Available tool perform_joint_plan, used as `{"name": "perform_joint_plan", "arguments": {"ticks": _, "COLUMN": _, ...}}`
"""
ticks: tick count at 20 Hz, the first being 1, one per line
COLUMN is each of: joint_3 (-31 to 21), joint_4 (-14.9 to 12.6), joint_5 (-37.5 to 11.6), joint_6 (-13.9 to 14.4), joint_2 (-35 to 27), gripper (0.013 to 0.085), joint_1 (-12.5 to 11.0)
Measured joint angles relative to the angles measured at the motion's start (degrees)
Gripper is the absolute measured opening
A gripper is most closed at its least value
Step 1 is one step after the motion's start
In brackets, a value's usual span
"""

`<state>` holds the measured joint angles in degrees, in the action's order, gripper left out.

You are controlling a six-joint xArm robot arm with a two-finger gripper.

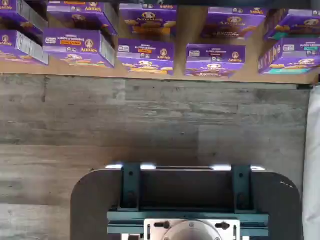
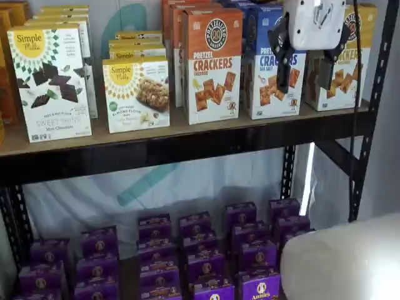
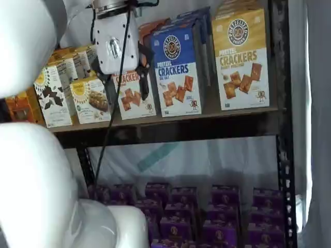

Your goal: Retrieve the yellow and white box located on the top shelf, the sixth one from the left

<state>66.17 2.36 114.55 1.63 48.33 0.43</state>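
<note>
- Shelf views both show the white-bodied gripper point(image 2: 304, 74) with two black fingers hanging in front of the cracker boxes, fingers spread apart, nothing between them.
- Upright yellow and white cardboard pretzel-cracker box point(image 3: 241, 59) stands at the right end of the tan-brown top shelf point(image 3: 170, 120), beside the blue-topped cracker box point(image 3: 176, 70).

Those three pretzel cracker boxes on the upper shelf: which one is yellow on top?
The yellow and white box, at the right end of the top shelf. Its neighbour is the blue-topped box, with the orange-topped box beyond that.
</note>
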Motion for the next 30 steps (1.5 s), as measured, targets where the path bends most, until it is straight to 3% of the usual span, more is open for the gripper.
{"name": "perform_joint_plan", "arguments": {"ticks": 2, "joint_3": 0.58, "joint_4": -1.11, "joint_5": 1.13, "joint_6": 0.50, "joint_2": -0.66, "gripper": 0.0850, "joint_1": 1.03}}
{"name": "perform_joint_plan", "arguments": {"ticks": 9, "joint_3": -0.14, "joint_4": -1.71, "joint_5": 0.35, "joint_6": -0.05, "joint_2": 0.11, "gripper": 0.0850, "joint_1": 0.66}}
{"name": "perform_joint_plan", "arguments": {"ticks": 11, "joint_3": -0.89, "joint_4": -3.36, "joint_5": -1.51, "joint_6": -1.16, "joint_2": 0.63, "gripper": 0.0850, "joint_1": 0.17}}
{"name": "perform_joint_plan", "arguments": {"ticks": 20, "joint_3": -1.80, "joint_4": -5.67, "joint_5": -10.86, "joint_6": -11.84, "joint_2": -1.52, "gripper": 0.0850, "joint_1": -10.45}}
{"name": "perform_joint_plan", "arguments": {"ticks": 30, "joint_3": 1.09, "joint_4": -3.94, "joint_5": -20.21, "joint_6": -22.46, "joint_2": -8.14, "gripper": 0.0850, "joint_1": -22.25}}
